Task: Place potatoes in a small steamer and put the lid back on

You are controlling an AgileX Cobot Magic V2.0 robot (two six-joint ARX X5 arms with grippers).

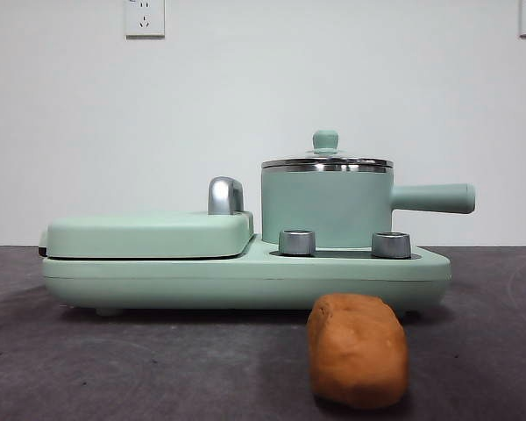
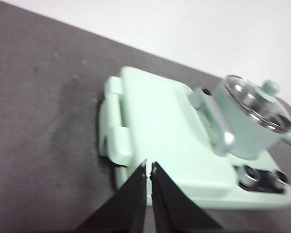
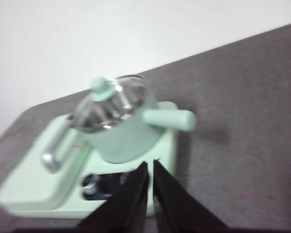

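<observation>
Sitting on the right half of a mint-green cooker [image 1: 245, 267], the small pot [image 1: 326, 209] has its glass lid [image 1: 326, 161] in place, knob up, with its straight handle pointing out to the right and two steel dials [image 1: 297, 242] just in front of it. An orange-brown potato [image 1: 358, 349] lies on the dark table [image 1: 114, 368] in front of the cooker, near its right end and apart from it. Both arms are held off in front of the cooker holding nothing: the left gripper [image 2: 148, 167] points toward the flat griddle cover [image 2: 160, 126] with its jaws almost touching, and the right gripper [image 3: 151, 164] points toward the cooker with its jaws likewise nearly together.
</observation>
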